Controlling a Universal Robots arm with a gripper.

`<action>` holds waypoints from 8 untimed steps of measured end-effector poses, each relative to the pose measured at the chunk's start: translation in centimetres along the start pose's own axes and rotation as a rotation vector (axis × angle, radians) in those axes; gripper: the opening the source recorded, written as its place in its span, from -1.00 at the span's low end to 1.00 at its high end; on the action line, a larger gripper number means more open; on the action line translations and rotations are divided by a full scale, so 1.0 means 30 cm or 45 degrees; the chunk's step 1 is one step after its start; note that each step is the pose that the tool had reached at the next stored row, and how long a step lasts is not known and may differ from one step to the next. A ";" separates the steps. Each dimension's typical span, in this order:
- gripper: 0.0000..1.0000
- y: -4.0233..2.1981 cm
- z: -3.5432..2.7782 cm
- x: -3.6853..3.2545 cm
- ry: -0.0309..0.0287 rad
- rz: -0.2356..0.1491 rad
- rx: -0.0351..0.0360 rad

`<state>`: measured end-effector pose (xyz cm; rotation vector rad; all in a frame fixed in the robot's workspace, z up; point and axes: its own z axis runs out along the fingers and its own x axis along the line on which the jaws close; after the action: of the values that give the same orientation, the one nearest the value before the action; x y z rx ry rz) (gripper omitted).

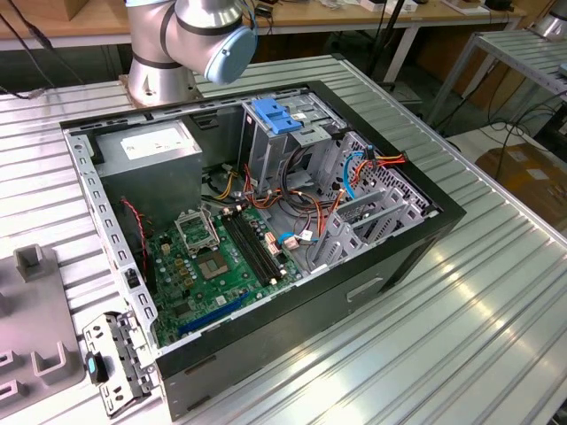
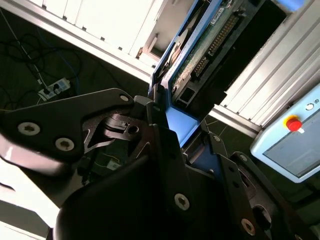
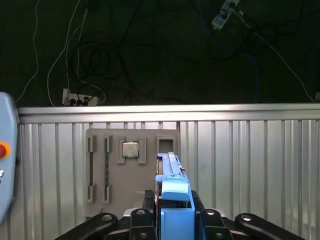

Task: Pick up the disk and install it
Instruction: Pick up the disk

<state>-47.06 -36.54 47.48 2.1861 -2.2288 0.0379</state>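
In both wrist views my gripper is shut on the disk, held on edge between the black fingers. In the first wrist view the disk shows its blue plastic side rail, above the ribbed metal table. In the second wrist view the disk shows a green circuit board, a connector row and blue edging. In the exterior view the open computer case lies on its side on the table, with the motherboard and the grey drive cage exposed. The arm's base stands behind the case.
A light-blue latch plate tops the drive cage; a grey power-supply box fills the case's back corner. A grey parts holder carries a processor chip. A metal bracket lies by the case. A pendant with a red button hangs nearby.
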 end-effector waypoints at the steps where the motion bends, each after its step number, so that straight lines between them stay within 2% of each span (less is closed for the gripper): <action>1: -0.26 0.000 -0.015 0.000 0.0000 0.000 -0.0001; 8: -0.26 0.000 -0.070 0.002 0.0001 0.000 -0.0001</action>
<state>-47.06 -36.54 49.58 2.1860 -2.2288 0.0378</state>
